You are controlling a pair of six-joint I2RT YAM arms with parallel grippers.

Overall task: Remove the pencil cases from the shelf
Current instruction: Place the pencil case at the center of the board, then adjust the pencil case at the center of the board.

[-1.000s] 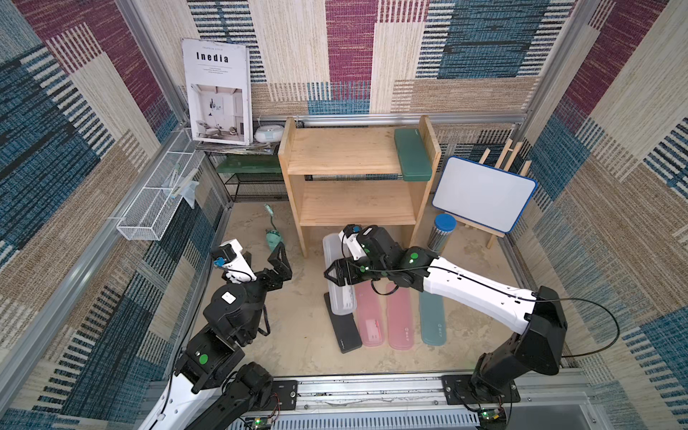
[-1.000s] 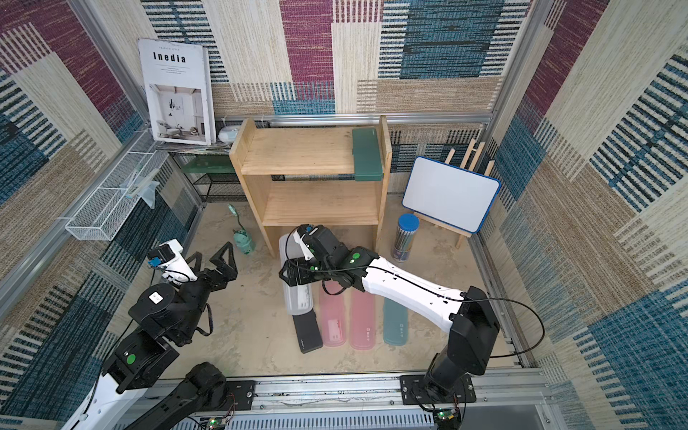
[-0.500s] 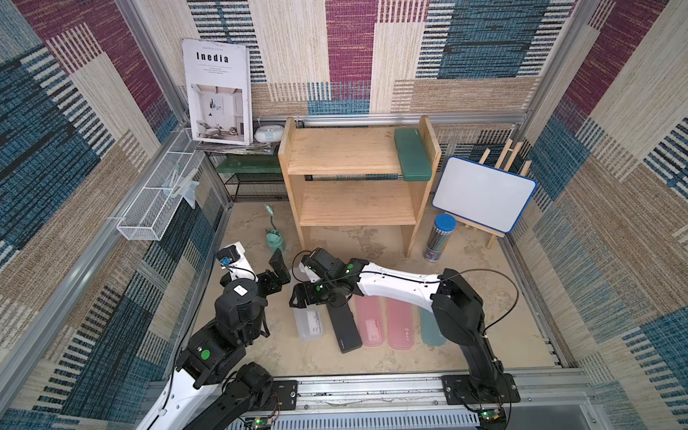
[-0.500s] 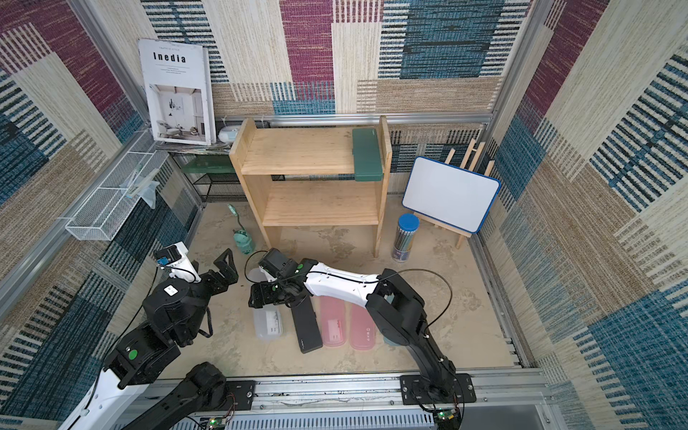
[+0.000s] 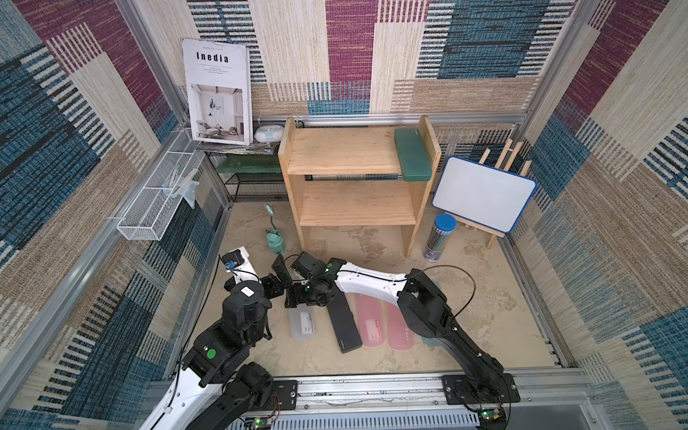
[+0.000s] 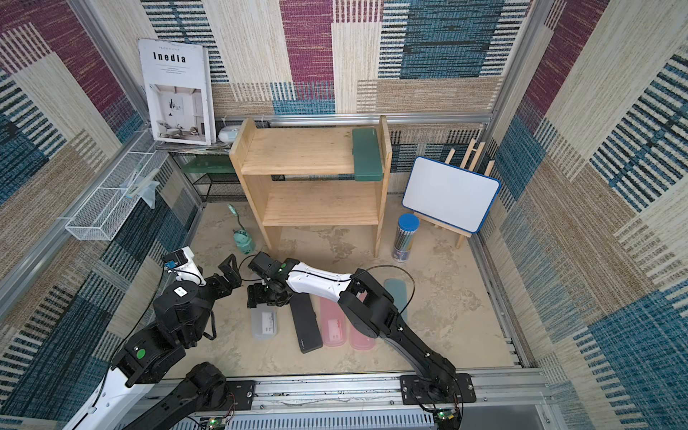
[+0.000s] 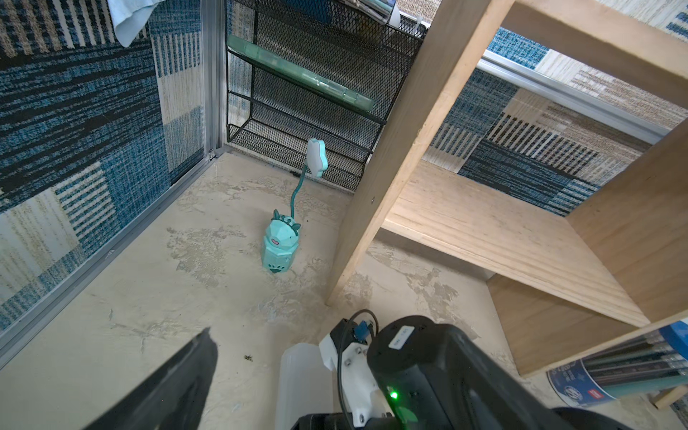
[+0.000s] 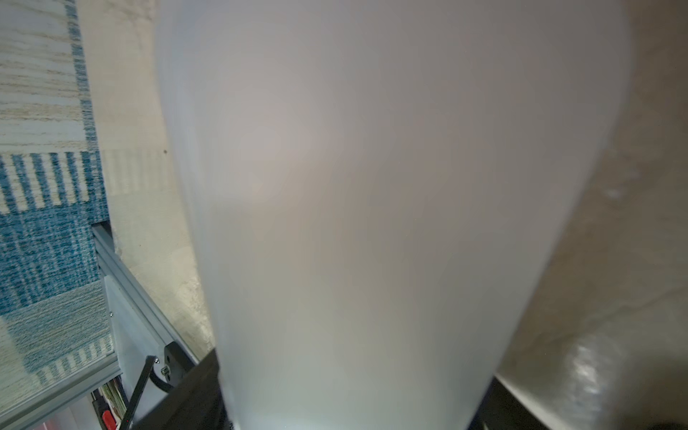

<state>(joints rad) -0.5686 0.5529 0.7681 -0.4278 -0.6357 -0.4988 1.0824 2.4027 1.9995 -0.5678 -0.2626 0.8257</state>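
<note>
Checking clearances: the right gripper (image 5: 303, 301) is low in front of the shelf (image 5: 346, 150), jaws clamped across the far end of the frosted white case (image 5: 302, 327). That case lies lengthwise at the left end of the floor row; can't tell if it touches down. To its right, side by side on the floor: dark grey case (image 5: 344, 324) slightly skewed, pink case (image 5: 368, 327), second pink case (image 5: 400, 331), teal case (image 6: 399, 294) partly under the right arm's elbow. On the shelf sits only the dark green case (image 5: 411, 154): top tier, tight against the right side plank, front end poking past the tier edge.

Just beside the right wrist hangs the left gripper (image 5: 282, 275), fingers spread wide, holding nothing. That's the tight spot. Open floor: the strip between the shelf legs and the row, and right of the teal case out to the wall rail. The pencil cylinder (image 5: 439, 238) and whiteboard (image 5: 484, 193) crowd the shelf's right leg. The desk lamp (image 7: 281, 245) stands near the left leg, apart from it.

Left wrist view adds the shelf's undersides, the black mesh rack (image 7: 316, 93) behind the lamp, and the frosted case's rounded end under the right wrist; both left fingers are in frame. Right wrist view is nearly all frosted case, blurred, dark fingers (image 8: 186, 394) at its edges, floor and wall rail alongside.
</note>
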